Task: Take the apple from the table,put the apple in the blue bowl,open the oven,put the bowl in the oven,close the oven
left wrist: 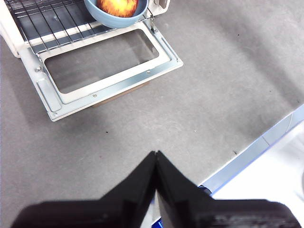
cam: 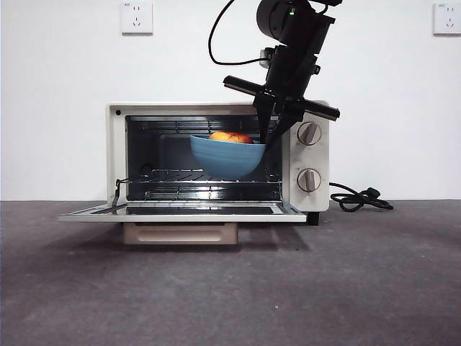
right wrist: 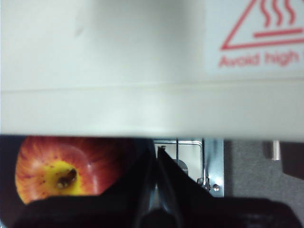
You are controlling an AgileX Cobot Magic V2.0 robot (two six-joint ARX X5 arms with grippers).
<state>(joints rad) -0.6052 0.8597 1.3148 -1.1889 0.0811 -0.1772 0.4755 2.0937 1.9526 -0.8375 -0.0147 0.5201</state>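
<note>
So right gripper (cam: 269,135) has its jaws clamped on the blue bowl's (cam: 227,158) rim, apple (cam: 230,137) inside, held within the open oven (cam: 216,158) down at its rack; left gripper (left wrist: 156,164) waits clenched over the table (left wrist: 213,85).

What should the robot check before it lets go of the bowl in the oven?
1. Oven door fully open: ok.
2. Apple inside the blue bowl: ok.
3. Right gripper clamped on the bowl's rim: ok.
4. Bowl down at the wire rack: ok.
5. Left gripper away from the door: ok.
6. Bowl far enough in for the door to close: cannot tell.
</note>
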